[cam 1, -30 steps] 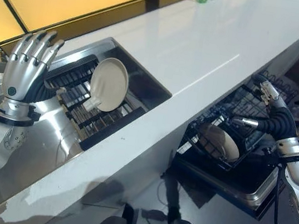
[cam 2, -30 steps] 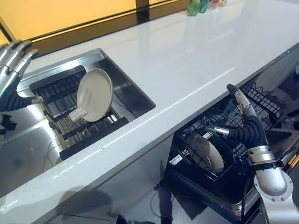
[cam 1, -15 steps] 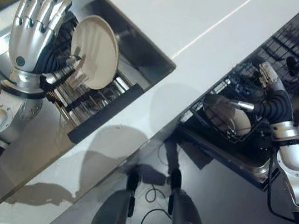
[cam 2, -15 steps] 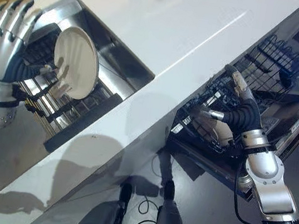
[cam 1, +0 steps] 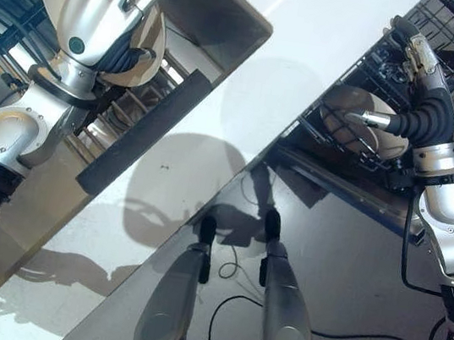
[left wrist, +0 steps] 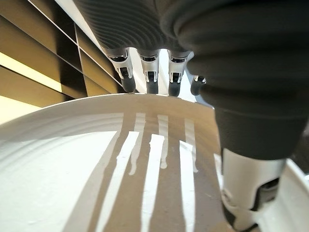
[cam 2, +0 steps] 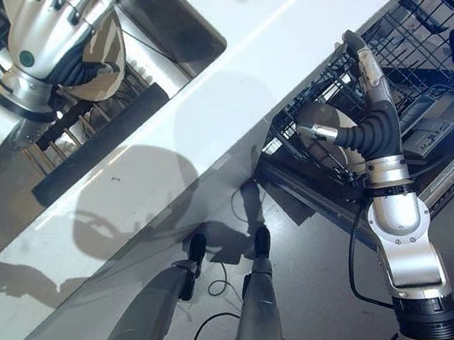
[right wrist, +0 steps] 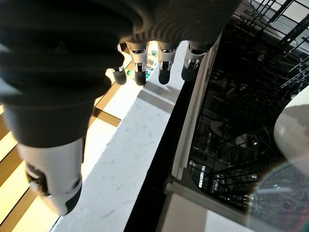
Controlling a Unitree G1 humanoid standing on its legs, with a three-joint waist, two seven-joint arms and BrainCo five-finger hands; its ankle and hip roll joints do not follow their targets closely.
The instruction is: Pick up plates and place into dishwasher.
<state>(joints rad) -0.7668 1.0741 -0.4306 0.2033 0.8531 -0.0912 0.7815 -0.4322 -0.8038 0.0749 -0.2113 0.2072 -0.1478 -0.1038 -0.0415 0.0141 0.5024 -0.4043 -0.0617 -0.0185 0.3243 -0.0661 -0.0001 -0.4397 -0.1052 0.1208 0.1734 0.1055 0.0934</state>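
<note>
**Left hand reaches the sink plate**

The left hand (cam 1: 97,9) has moved in from beside the sink rack (cam 1: 124,112) and now lies across the white plate (left wrist: 72,169) standing there, fingers (left wrist: 149,82) straight over its face, thumb at the rim, not yet clamped. The right hand (cam 2: 362,122) stays open above the dishwasher rack (cam 2: 418,36), where another plate (cam 2: 324,120) sits.

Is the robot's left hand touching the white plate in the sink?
Cannot tell. In the left wrist view, the left hand spreads straight fingers over the plate, but neither contact nor gap shows plainly.
</note>
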